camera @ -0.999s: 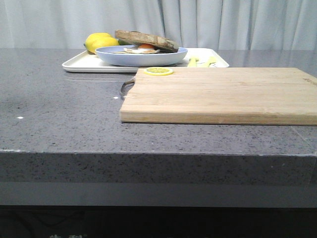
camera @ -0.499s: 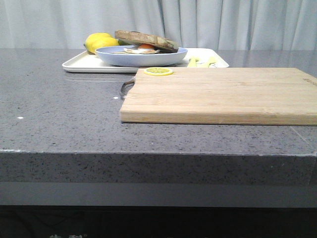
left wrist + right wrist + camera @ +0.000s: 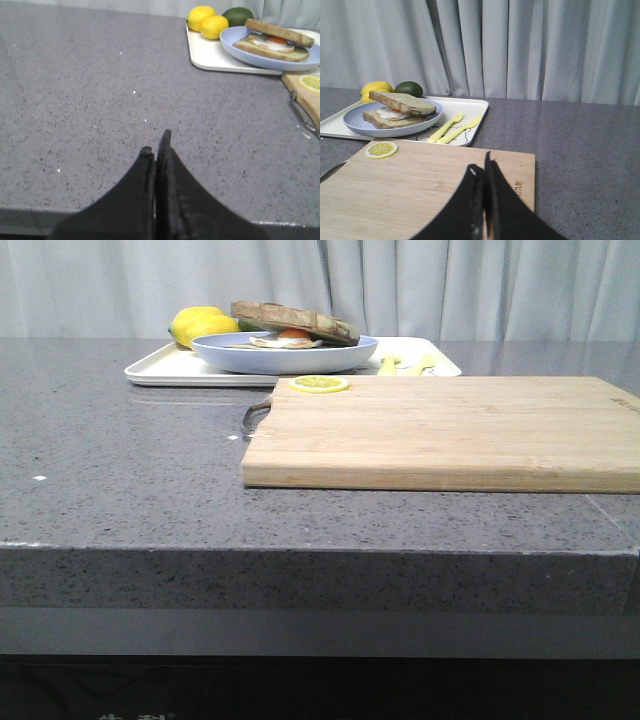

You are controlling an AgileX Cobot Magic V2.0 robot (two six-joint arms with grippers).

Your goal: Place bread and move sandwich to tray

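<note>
Your sandwich (image 3: 399,111) already sits assembled, bread (image 3: 402,102) on top, on the blue plate (image 3: 355,125) resting on the tray (image 3: 470,112). Both the left pincer (image 3: 156,150) and right pincer (image 3: 481,167) are closed tight and empty; judge the task finished, so just hold back

**Colours in view**

I see a grey speckled tabletop (image 3: 130,460), white tray (image 3: 165,368), pale-blue plate (image 3: 285,358). Sandwich (image 3: 397,110): brown crust, greenish-tan crumb, white egg with orange yolk. Lemons (image 3: 207,21) yellow, lime (image 3: 238,15) dark green. Cutting board (image 3: 450,430) pale wood. Both pincers black: left (image 3: 156,150), right (image 3: 480,172).
</note>
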